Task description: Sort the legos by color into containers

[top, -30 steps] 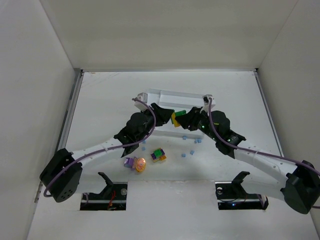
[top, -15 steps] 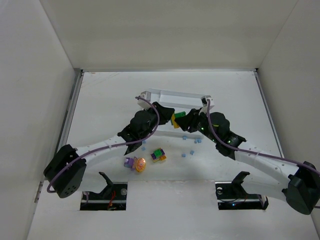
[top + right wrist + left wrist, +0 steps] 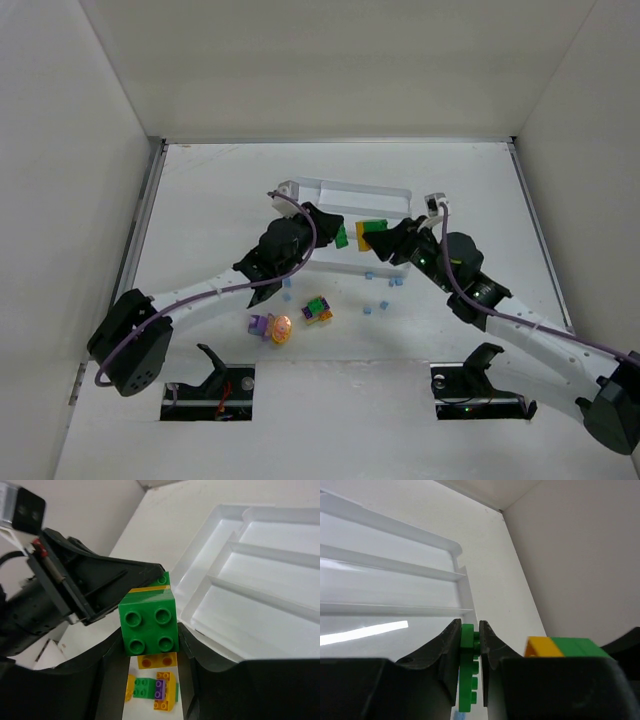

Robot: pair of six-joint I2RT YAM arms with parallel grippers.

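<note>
White tabletop (image 3: 200, 200) holds a white divided plastic tray (image 3: 345, 188) at upper centre. Just above it, the left gripper (image 3: 470, 632) pinches a thin green plastic brick (image 3: 467, 690) and the right gripper (image 3: 149, 655) clamps a square green-on-yellow stacked brick (image 3: 148, 625); loose bricks (image 3: 318, 309) lie lower centre

Work surface: flat matte white table (image 3: 220, 190), enclosed on three sides by plain white panels. The back wall (image 3: 340, 70) meets the tabletop along a straight seam; the left wall (image 3: 60, 200) and right wall (image 3: 590, 150) flank it. A grey metal strip (image 3: 141, 215) runs along the table's left edge. Lighting: even, diffuse, soft shadows only
</note>
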